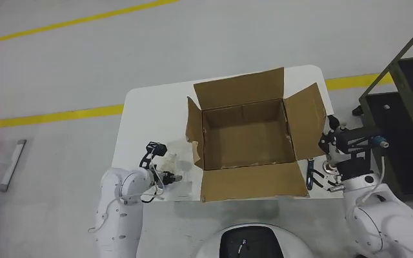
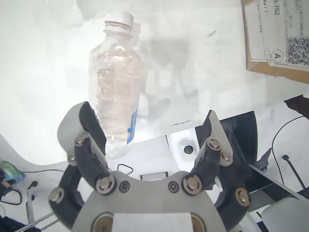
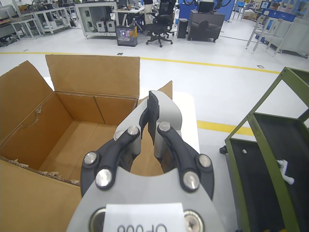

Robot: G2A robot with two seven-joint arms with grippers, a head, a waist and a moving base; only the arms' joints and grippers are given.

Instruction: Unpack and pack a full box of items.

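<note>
Left wrist view: bottle [image 2: 115,85], cap away

Clear glossy plastic bottle [image 2: 115,85], matt cardboard box [image 1: 242,90] w/ rough torn edges, smooth table [image 1: 155,109].

Box [image 1: 245,138] is plain brown cardboard with a white label [image 2: 277,25] printed in black. Bottle [image 2: 115,92] is clear, with a white cap [image 2: 125,18] and a blue mark. Table [image 1: 155,109] is white. Floor [image 1: 64,64] is grey with yellow lines. Cart [image 3: 256,170] is olive green with black trays. The left gripper [image 2: 149,121] and right gripper [image 3: 150,108] are silver with black ribbed pads [image 2: 93,124].
</note>
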